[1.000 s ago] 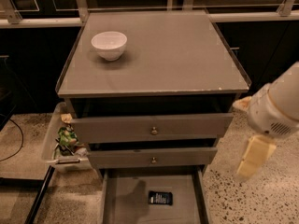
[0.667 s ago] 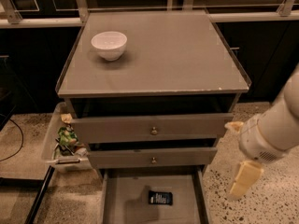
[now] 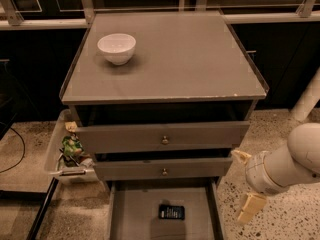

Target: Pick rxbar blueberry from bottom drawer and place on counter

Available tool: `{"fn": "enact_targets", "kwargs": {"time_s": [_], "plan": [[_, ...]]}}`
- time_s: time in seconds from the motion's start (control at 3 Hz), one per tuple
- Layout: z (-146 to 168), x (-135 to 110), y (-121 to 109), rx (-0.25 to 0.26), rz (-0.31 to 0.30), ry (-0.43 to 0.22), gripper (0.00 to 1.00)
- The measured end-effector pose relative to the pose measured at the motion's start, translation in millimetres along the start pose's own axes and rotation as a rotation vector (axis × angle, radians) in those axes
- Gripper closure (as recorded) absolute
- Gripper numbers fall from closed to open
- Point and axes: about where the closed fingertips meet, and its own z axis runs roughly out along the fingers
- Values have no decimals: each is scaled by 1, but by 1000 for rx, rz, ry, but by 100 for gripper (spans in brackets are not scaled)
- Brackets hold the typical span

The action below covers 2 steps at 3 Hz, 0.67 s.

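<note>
reaching for the bar, drawer open

from left: a bin of wrappers (image 3: 70, 154) beside the cabinet, white bowl (image 3: 116, 47) on the counter (image 3: 190, 59), rxbar blueberry (image 3: 171, 212) flat on the bottom drawer (image 3: 135, 216) floor. the gripper (image 3: 241, 186) hangs right of it, fingers spread wide, empty. we'd swing left, drop straight, pinch across the bar. speckled floor (image 3: 300, 219) around.

Speckled floor (image 3: 280, 129) lies around a grey cabinet (image 3: 200, 136), with dark panels (image 3: 35, 64) and a pale rail (image 3: 280, 18) behind. A clear bin (image 3: 52, 149) of scraps sits at left. The pincer (image 3: 240, 186) hangs low right, fingers spread.
</note>
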Motion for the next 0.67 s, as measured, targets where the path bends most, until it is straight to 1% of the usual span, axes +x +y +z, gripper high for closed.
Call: {"fn": "enact_targets", "kwargs": {"time_s": [0.33,0.67], "plan": [[0,0,0,0,0,0,0],[15,5,3,-42,21,-30,0]]}}
